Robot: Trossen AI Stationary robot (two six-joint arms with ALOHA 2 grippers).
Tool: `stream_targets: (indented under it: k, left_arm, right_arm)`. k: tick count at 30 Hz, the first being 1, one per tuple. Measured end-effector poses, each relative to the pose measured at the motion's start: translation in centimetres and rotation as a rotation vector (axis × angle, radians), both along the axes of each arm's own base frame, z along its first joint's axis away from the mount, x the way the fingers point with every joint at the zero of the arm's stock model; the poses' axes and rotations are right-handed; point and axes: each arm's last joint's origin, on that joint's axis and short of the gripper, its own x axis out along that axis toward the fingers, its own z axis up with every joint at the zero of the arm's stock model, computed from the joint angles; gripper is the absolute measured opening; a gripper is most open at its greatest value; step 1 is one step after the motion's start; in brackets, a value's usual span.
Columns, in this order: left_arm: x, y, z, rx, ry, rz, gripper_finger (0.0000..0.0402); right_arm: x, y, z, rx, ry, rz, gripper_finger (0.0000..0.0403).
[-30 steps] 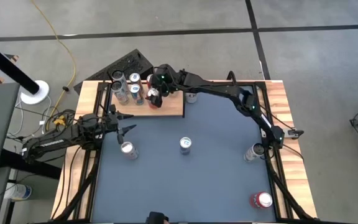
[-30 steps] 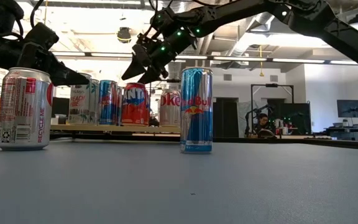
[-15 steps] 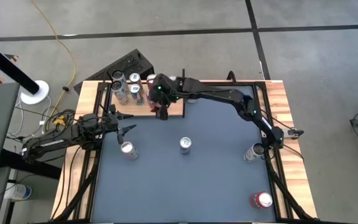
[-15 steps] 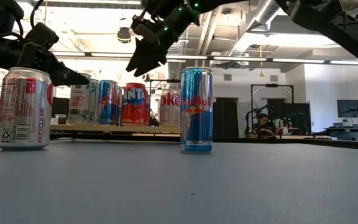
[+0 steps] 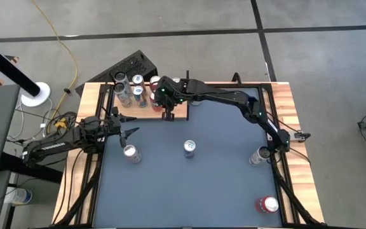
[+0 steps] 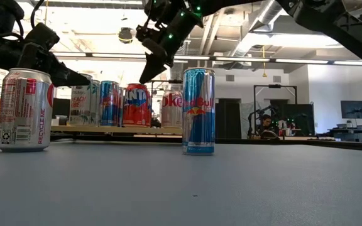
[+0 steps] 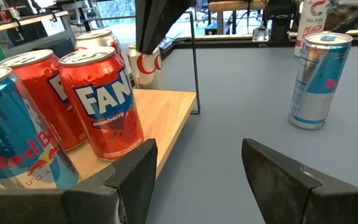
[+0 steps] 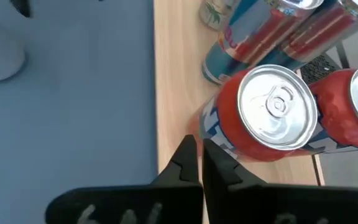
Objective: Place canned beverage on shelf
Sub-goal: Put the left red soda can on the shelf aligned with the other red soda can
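Note:
The shelf [image 5: 135, 113], a light wood board, lies at the table's far side and carries several upright cans. One of them is a red Fanta can [image 8: 272, 115], also in the low view [image 6: 137, 105] and in the left wrist view [image 7: 104, 106]. My right gripper [image 5: 168, 116] hangs shut and empty above the shelf's near right part, pointing steeply down, just on the near side of that can [image 6: 145, 80] [image 8: 199, 158]. My left gripper [image 5: 132, 132] waits open at the table's left [image 7: 197, 168]. A blue Red Bull can [image 6: 198, 111] stands mid-table.
Loose cans stand on the blue tabletop: a silver-topped one [image 5: 130, 152] near my left gripper, one at the right edge [image 5: 259, 154] and a red one [image 5: 267, 205] at the near right. A thin black shelf post [image 7: 194, 62] rises at the board's corner.
My right gripper has drawn back from over the red can on the shelf toward the table's near edge and tipped more steeply down. Its fingers, open a second ago, have shut on nothing. The cans have kept still.

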Motion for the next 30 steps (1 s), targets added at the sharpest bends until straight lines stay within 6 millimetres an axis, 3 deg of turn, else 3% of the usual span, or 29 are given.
stream_targets:
  k: [4,10,30]
  left_arm:
    - [0.0,0.0,0.0,0.0,0.0,0.0,0.0225]
    - [0.0,0.0,0.0,0.0,0.0,0.0,0.0225]
    - [0.0,0.0,0.0,0.0,0.0,-0.001,0.0225]
  right_arm:
    - [0.2,-0.2,-1.8,0.0,0.028,0.006,0.0003]
    - [0.5,-0.1,-2.9,-0.015,0.008,0.016,0.0001]
    - [0.4,-2.1,-2.7,-0.09,-0.032,-0.022,0.0]
